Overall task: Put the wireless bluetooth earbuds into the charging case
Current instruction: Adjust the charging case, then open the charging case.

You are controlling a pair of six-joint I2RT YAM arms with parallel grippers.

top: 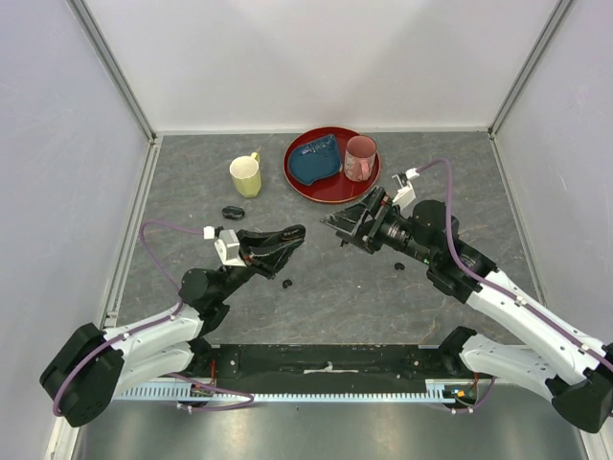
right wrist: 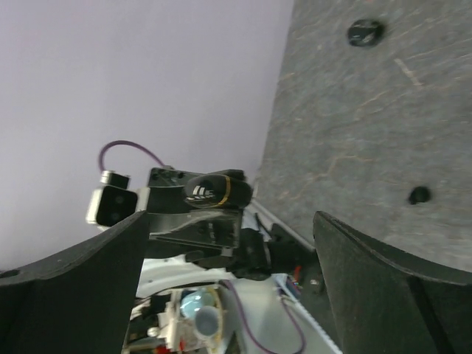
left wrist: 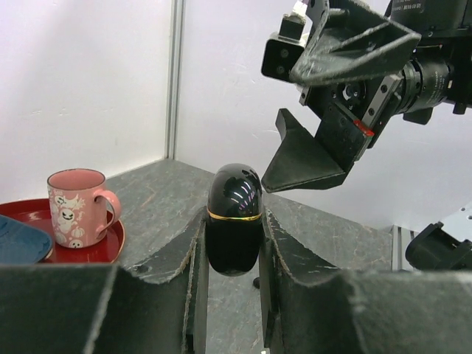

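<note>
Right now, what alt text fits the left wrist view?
The left gripper clamps a glossy black case, gold-seamed and upright. The open right gripper hangs just above and to the right of it. At left, a pink mug stands on a red tray.

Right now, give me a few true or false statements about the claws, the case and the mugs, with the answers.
1. The left claw is shut on a black oval case. True.
2. The right claw is gripping that case too. False: it stands open beside the case and holds nothing.
3. The pink mug stands on the red tray. True.
4. The yellow mug is on the tray as well. False: it stands on the table, to the left of the tray.
</note>
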